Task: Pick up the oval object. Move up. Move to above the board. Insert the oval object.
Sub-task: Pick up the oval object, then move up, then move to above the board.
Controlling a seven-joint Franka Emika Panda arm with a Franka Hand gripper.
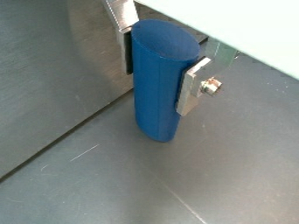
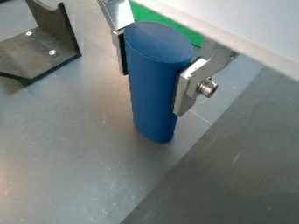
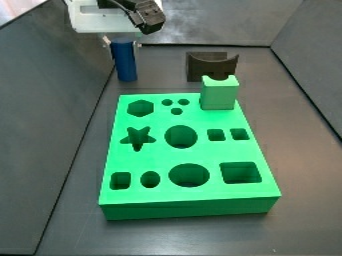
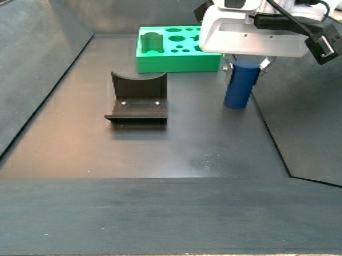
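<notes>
The oval object (image 1: 156,96) is a tall blue peg standing upright, its lower end at the dark floor. My gripper (image 1: 160,66) is shut on its upper part, one silver finger (image 1: 194,84) on each side. Both wrist views show this grip; the peg (image 2: 152,105) sits between the fingers of the gripper (image 2: 156,68). In a side view the gripper (image 3: 123,40) holds the peg (image 3: 124,62) just beyond the far left corner of the green board (image 3: 160,155). In another side view the gripper (image 4: 245,62) and peg (image 4: 239,88) stand in front of the board (image 4: 181,62).
A light green block (image 3: 221,92) stands on the board's far edge. The dark fixture (image 4: 136,98) stands on the floor beside the peg and shows in a wrist view (image 2: 35,48). Dark walls enclose the floor on all sides.
</notes>
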